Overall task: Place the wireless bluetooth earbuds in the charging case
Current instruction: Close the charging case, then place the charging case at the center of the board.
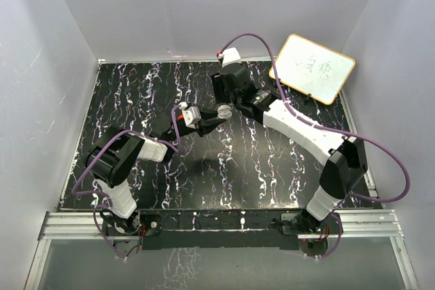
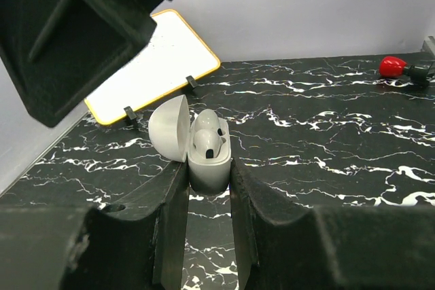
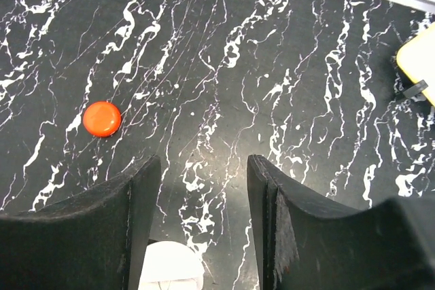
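left gripper (image 2: 209, 185): closed on the charging case; its two black fingers press on the sides of the lower body of the case.
charging case (image 2: 208, 173): white, not red. it is held upright between the left fingers, near the middle of the table (image 1: 136, 100). in the top view it is just beside the wrist of the right arm. i cannot tell if its bottom touches the table.
lid (image 2: 170, 127): open, standing up at the left side of the case in the left wrist view.
earbud (image 2: 206, 142): white with a dark tip, sitting inside the open case. behind it there is a second round white form; i cannot tell if this is the other earbud.
right gripper (image 3: 204, 162): open, the fingers well apart, gripping nothing. it points at a slant, nearer level than straight down, and a white round part shows at the bottom edge of its view, between the fingers.
red disc (image 3: 102, 118): flat and round, lying on the table, apart from the right fingers, to the left in the right wrist view.
small red thing (image 2: 392, 66): at the far right of the left wrist view, on the table, touching a dark part. i cannot tell what it is.
whiteboard (image 1: 312, 68): yellow frame, at the far right corner of the table, tilted on small black feet. the faint writing is too small to read.
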Robot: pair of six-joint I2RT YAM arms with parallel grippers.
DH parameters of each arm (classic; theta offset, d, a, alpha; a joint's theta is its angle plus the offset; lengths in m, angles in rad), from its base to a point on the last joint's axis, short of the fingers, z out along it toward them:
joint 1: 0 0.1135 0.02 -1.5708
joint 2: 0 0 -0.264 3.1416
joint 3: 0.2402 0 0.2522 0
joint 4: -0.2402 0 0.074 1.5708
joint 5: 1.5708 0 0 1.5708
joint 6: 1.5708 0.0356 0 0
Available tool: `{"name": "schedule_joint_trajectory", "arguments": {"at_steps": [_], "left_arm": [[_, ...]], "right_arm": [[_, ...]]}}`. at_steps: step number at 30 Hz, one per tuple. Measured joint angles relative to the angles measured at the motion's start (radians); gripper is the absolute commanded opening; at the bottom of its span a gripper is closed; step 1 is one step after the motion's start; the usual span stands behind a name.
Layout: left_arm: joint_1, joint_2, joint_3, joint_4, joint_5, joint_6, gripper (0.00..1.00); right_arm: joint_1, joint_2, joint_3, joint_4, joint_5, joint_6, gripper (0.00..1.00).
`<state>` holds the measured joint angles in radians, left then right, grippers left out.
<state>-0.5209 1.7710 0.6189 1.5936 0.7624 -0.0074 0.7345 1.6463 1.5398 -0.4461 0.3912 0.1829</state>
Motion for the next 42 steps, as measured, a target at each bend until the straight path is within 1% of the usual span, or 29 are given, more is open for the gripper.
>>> {"name": "schedule_joint_trajectory", "arguments": {"at_steps": [9, 10, 11, 17, 21, 25, 30, 36, 42], "left_arm": [[0.003, 0.000, 0.000, -0.002, 0.005, -0.018, 0.00], [0.003, 0.000, 0.000, -0.008, 0.004, -0.021, 0.00], [0.005, 0.002, 0.000, -0.021, 0.002, -0.035, 0.00], [0.015, 0.023, 0.023, -0.026, -0.032, -0.084, 0.00], [0.018, 0.037, 0.055, -0.014, -0.043, -0.115, 0.00], [0.018, 0.053, 0.076, -0.009, -0.050, -0.136, 0.00], [0.030, 0.071, 0.081, -0.007, -0.109, -0.160, 0.00], [0.076, 0.075, 0.072, 0.003, -0.154, -0.219, 0.00], [0.085, 0.148, 0.072, -0.011, -0.152, -0.320, 0.00]], "right_arm": [[-0.004, 0.001, -0.097, 0.040, -0.047, 0.011, 0.54], [-0.005, -0.008, -0.137, 0.078, -0.055, 0.027, 0.54], [-0.005, -0.009, -0.138, 0.079, -0.055, 0.028, 0.54], [-0.006, -0.095, -0.232, 0.127, -0.061, 0.042, 0.54], [-0.009, -0.135, -0.261, 0.151, -0.054, 0.050, 0.54], [-0.010, -0.168, -0.287, 0.171, -0.031, 0.057, 0.58], [-0.015, -0.196, -0.302, 0.158, 0.068, 0.066, 0.64], [-0.079, -0.199, -0.315, 0.143, 0.132, 0.083, 0.65], [-0.108, -0.227, -0.359, 0.135, 0.153, 0.085, 0.65]]}}
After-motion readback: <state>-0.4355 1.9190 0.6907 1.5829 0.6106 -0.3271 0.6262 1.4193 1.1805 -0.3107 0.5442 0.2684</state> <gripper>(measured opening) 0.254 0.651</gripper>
